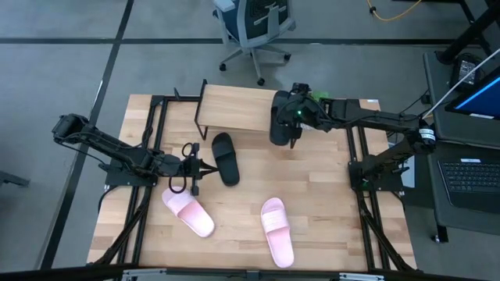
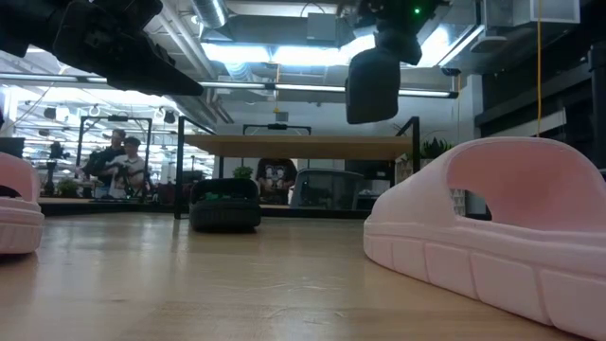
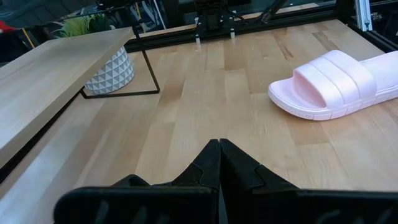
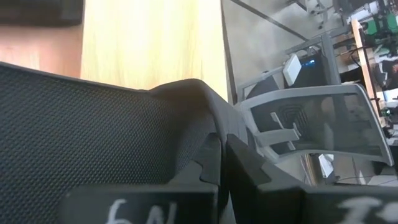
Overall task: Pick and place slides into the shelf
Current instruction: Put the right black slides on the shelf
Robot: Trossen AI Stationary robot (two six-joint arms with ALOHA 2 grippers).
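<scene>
Right claw (image 1: 283, 125) clamped on black slide (image 1: 279, 129), held in air off surface (image 1: 328, 203), at right end of shelf (image 1: 234, 113), just past its front edge. In low view, held slide (image 2: 371, 85) hangs above shelf plank level.

Second black slide (image 1: 226, 158) flat on surface, just in front of shelf, near its left end.

Left claw (image 1: 194, 168) raised, fingers pressed together, empty, just left of that slide.

Two pink slides, (image 1: 188, 212) and (image 1: 276, 231), well in front of shelf, apart from each other; bare wood between them.
</scene>
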